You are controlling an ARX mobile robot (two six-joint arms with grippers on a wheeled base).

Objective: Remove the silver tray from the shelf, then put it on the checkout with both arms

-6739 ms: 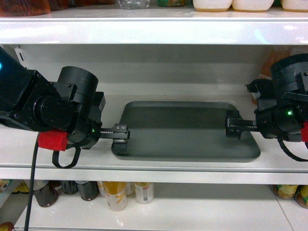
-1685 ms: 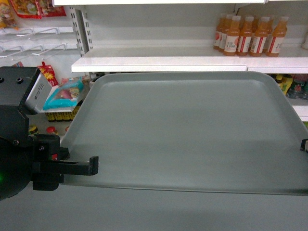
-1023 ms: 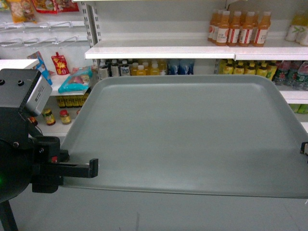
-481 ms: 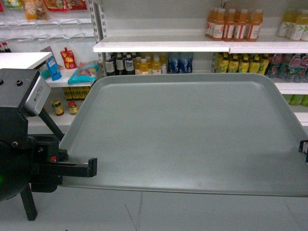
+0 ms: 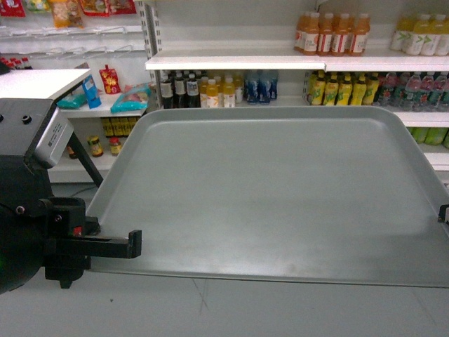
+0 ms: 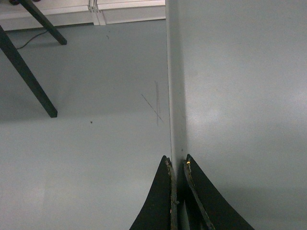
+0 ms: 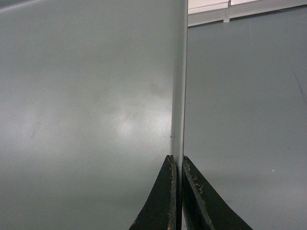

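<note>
The silver tray (image 5: 273,196) hangs level in the air and fills most of the head view. My left gripper (image 5: 133,243) is shut on its left rim, near the front corner. In the left wrist view the fingers (image 6: 165,191) pinch the rim of the tray (image 6: 240,96). My right gripper (image 5: 443,213) shows only as a sliver at the right edge. The right wrist view has it (image 7: 177,160) shut on the right rim of the tray (image 7: 86,96). A white flat top, likely the checkout (image 5: 38,81), stands at the upper left. The shelf is out of view.
Store racks with orange and yellow bottles (image 5: 330,34) and dark bottles (image 5: 210,88) run across the back. Snack packets (image 5: 130,97) lie left of them. Black table legs (image 5: 84,158) slant down to the grey floor (image 6: 96,143), which lies far below the tray.
The tray has left the shelf and stays gripped on both rims. The background racks have moved farther away, and the white table top has come further into view at the upper left.
</note>
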